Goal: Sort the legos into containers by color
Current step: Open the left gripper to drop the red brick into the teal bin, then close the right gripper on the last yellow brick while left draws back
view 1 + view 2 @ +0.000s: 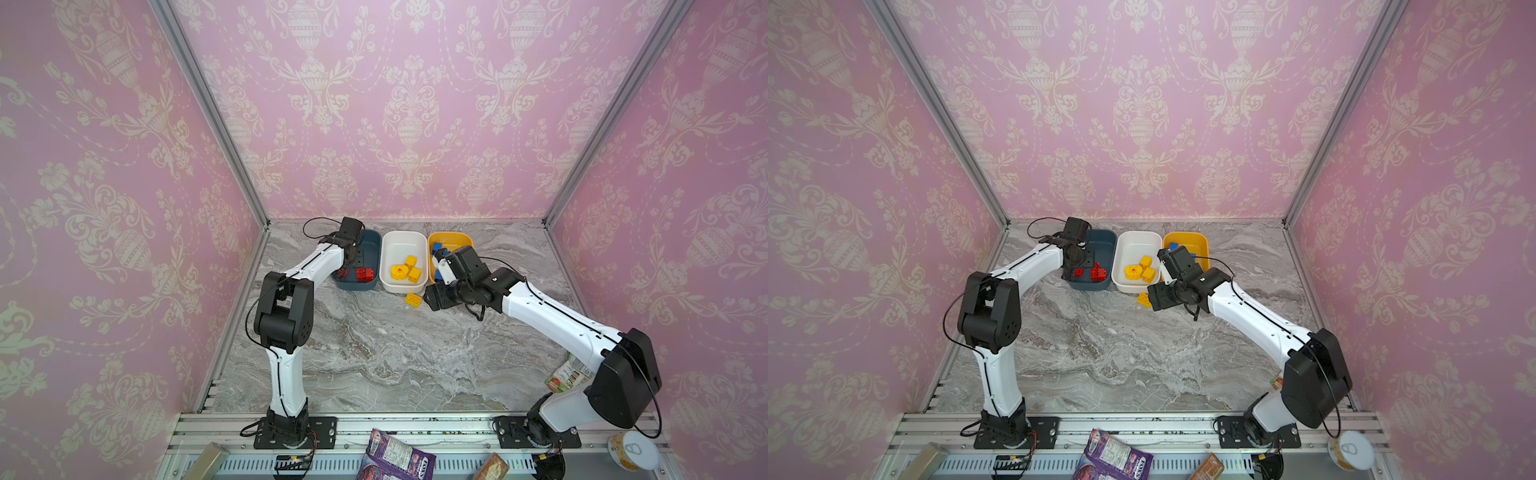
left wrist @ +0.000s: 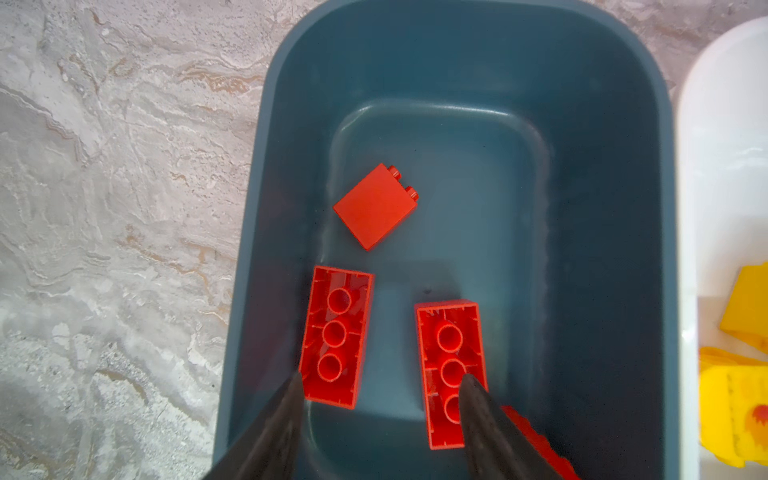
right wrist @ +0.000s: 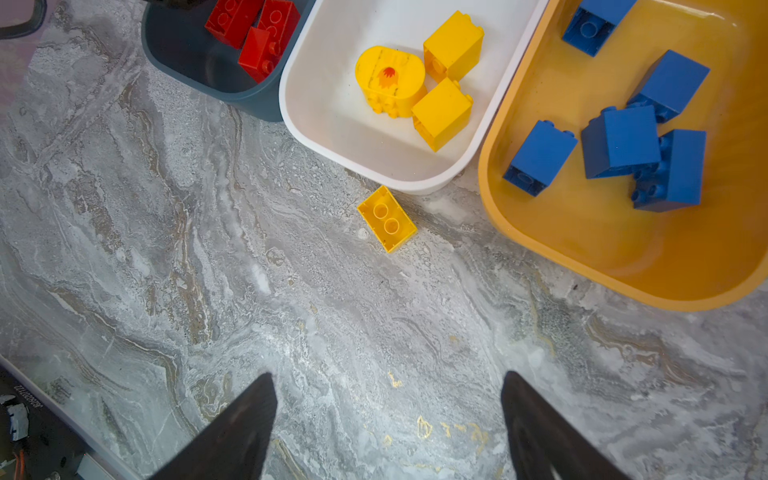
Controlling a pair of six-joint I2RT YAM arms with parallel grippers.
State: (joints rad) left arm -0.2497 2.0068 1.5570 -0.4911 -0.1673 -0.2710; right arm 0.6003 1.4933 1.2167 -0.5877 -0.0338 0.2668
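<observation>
In right wrist view, some blue legos [image 3: 619, 141] show fully.

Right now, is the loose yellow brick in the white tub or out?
Out. The yellow brick lies on the tabletop, just outside the white tub's wall.

Left arm [image 1: 286, 382] and right arm [image 1: 557, 324]: white shells, bulky black joint housings. Thin black cables [image 1: 247, 320] run along each shell. Black base plates [image 1: 324, 432], silver screws.
</observation>
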